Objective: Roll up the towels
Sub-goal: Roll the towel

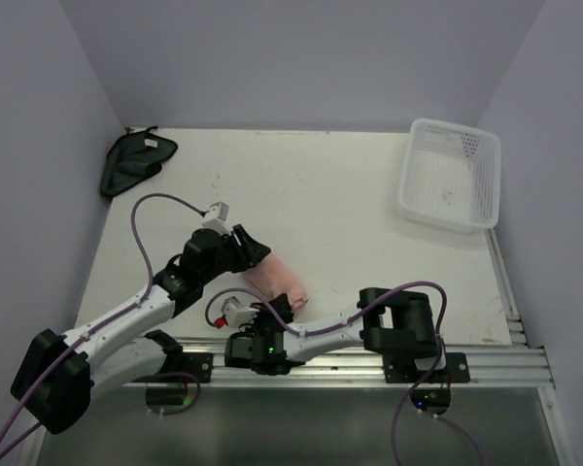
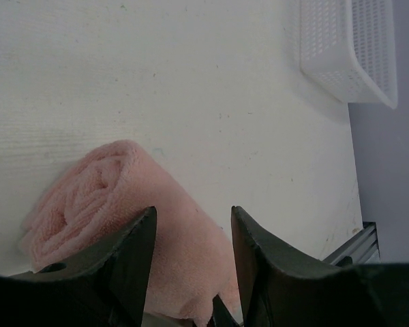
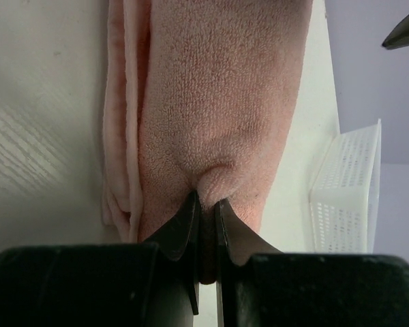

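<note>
The salmon-pink towel [image 1: 277, 280] lies as a thick roll near the table's front edge, between both grippers. My left gripper [image 1: 248, 248] stands open over the roll's far end; in the left wrist view its fingers [image 2: 193, 212] are spread, with the towel [image 2: 109, 197] below and between them. My right gripper [image 1: 277, 309] is at the near end, and the right wrist view shows it [image 3: 208, 199] shut on a pinched fold of the towel [image 3: 218, 88]. The blackish cloth [image 1: 134, 160] lies crumpled in the far left corner, away from both arms.
A white perforated basket [image 1: 450, 175] stands at the far right of the table, and it also shows in the left wrist view [image 2: 347, 48] and the right wrist view [image 3: 347, 191]. Grey walls close in the table on three sides. A metal rail [image 1: 369, 364] runs along the front.
</note>
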Robot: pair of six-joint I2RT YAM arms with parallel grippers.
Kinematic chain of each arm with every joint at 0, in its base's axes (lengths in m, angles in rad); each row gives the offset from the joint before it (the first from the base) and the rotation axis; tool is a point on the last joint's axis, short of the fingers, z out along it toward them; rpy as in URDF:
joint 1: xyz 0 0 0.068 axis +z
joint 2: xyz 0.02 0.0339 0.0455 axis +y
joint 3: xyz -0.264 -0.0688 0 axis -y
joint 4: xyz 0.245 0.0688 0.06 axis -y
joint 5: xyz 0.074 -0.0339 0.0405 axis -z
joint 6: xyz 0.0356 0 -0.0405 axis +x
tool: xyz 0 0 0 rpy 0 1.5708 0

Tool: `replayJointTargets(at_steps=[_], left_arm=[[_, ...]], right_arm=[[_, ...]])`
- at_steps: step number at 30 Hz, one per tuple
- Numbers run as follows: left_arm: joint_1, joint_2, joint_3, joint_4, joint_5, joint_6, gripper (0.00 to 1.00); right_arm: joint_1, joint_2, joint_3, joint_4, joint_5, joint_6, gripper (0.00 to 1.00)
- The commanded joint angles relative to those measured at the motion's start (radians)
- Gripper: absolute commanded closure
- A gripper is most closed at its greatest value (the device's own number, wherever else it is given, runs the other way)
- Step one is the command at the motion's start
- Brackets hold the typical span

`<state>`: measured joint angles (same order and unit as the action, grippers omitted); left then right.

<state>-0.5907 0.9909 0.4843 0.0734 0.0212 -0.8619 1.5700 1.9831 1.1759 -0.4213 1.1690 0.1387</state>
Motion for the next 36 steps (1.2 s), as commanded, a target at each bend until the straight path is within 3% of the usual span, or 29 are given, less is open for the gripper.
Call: replayJointTargets(at_steps=[1, 19, 28, 36], left_arm=[[-0.006, -0.005, -0.039, 0.046, 0.043, -0.035, 0.48], [-0.049, 0.002, -0.165, 0.043, -0.017, -0.042, 0.48], [-0.047, 0.015, -0.205, 0.055, -0.050, -0.040, 0.48], [-0.049, 0.012, -0.233, 0.060, -0.047, -0.045, 0.48]], right_arm=[[0.005, -0.024, 0.016, 0.075, -0.172, 0.025, 1.00], [0.004, -0.069, 0.019, 0.087, -0.244, 0.052, 0.97], [-0.018, -0.159, 0.013, 0.084, -0.282, 0.082, 0.82], [-0.073, -0.328, -0.033, 0.116, -0.413, 0.130, 0.58]])
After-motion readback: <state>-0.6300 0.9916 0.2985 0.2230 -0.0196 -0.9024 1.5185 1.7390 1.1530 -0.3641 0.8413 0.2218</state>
